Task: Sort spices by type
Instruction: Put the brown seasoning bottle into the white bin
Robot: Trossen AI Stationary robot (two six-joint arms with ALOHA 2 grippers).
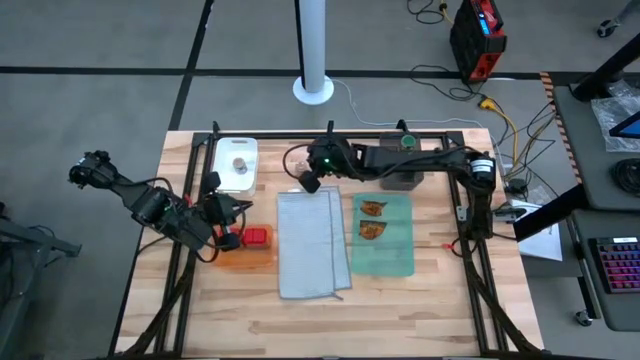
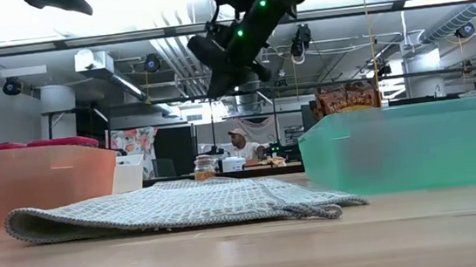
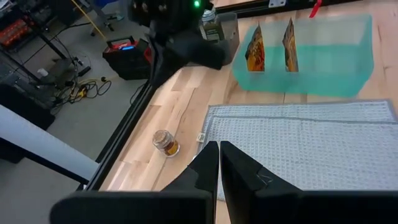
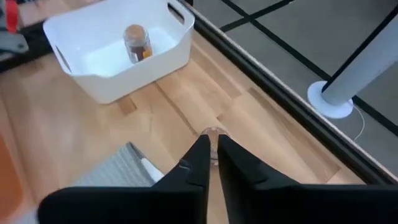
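Evidently the step in hand was the loose shaker (image 3: 165,142), which stood upright on the bare wood just off the corner of the grey cloth (image 1: 310,250). The right gripper (image 4: 211,140) hung over it with its fingers together and nothing between them. We judged that the fingers had to part wider than the shaker before the gripper came straight down. They should then close on the middle of its body, not its cap, so it would not tip. Once lifted, it needed to clear the wall of the white bin (image 4: 112,93) and go in beside its twin (image 4: 137,42) without knocking it.

The left gripper (image 3: 219,146) waited over the orange tub (image 1: 250,262), its fingers pressed together and empty.

We counted two shakers, one on the table and one in the white bin. Two packets (image 1: 372,208) stood in the green tub (image 1: 395,262). We saw one red box (image 1: 257,237) plainly in the orange tub, and the low view hinted at a second. We made out one green-topped jar (image 1: 406,141) in the dark bin (image 1: 400,180); we could not find its partner.
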